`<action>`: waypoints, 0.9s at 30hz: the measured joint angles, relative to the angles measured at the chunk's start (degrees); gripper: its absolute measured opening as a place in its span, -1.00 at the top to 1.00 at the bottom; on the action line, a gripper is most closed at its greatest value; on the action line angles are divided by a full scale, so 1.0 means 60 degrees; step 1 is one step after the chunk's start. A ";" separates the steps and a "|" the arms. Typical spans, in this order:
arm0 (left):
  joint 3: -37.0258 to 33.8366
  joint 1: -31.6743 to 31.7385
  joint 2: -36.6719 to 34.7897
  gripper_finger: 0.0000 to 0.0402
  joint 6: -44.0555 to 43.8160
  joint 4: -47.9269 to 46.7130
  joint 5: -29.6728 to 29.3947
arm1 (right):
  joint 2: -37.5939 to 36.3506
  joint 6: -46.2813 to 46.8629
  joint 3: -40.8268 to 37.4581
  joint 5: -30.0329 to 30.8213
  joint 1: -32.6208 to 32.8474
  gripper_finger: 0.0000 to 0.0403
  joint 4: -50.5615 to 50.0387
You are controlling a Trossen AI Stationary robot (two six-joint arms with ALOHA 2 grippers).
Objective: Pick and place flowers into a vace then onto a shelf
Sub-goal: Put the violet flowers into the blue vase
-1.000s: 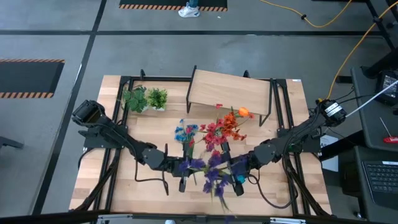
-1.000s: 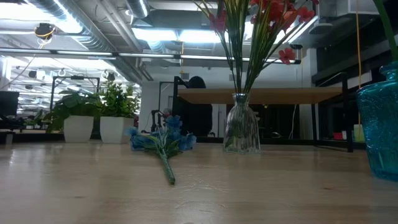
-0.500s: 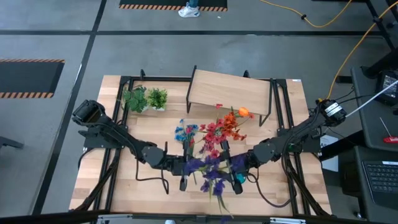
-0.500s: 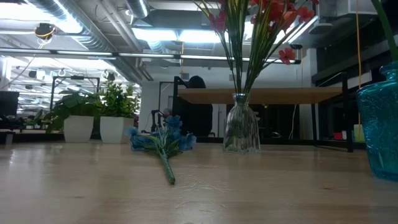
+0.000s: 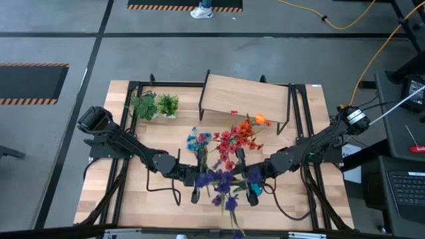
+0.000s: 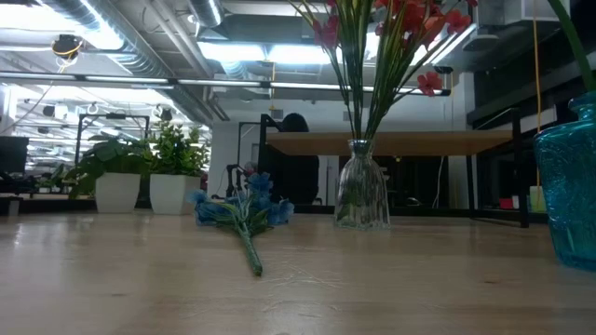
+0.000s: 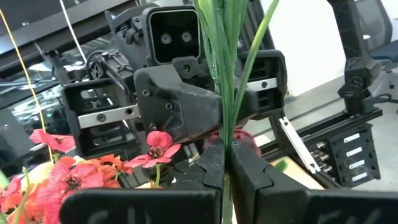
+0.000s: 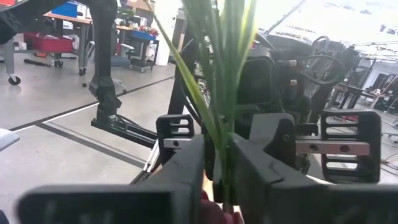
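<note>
Your left gripper (image 7: pixel 227 163) and right gripper (image 8: pixel 217 163) face each other, the left clamped on the green-stemmed purple flower bunch (image 5: pixel 222 186), the right still closing around it. Stems stand upright between them; the teal glass vase (image 5: pixel 253 192) sits just beside the right gripper, the nearer arm.

Open tabletop (image 5: pixel 139 189) lay at the front left corner; both grippers (image 5: pixel 222 178), purple flowers (image 5: pixel 224 192), clear vase (image 6: pixel 361 197) crowded the middle.

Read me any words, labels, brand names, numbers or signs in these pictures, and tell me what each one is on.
No legible text in any view.
White tags on the black rack in the left wrist view: too small to read.
Keys of the keyboard at the right edge of the high view: too small to read.
Shelf, vases and flowers: no lettering visible.
</note>
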 joint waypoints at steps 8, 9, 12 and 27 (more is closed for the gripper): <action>0.0000 -0.0123 0.0007 0.97 -0.0029 -0.0041 -0.0065 | 0.0000 0.0229 0.0004 -0.0004 -0.0002 0.94 -0.0051; 0.0000 -0.0143 0.0007 0.95 -0.0029 -0.0048 -0.0146 | 0.0000 0.0260 0.0004 -0.0004 -0.0002 0.95 -0.0060; 0.0000 -0.0303 0.0007 0.87 -0.0029 -0.0164 -0.0551 | 0.0000 0.0248 0.0004 -0.0001 -0.0002 0.97 -0.0089; 0.0004 -0.1681 -0.0011 0.43 0.0142 -0.1013 -0.3603 | -0.1671 -0.0205 -0.0007 -0.0098 0.0019 0.99 -0.0576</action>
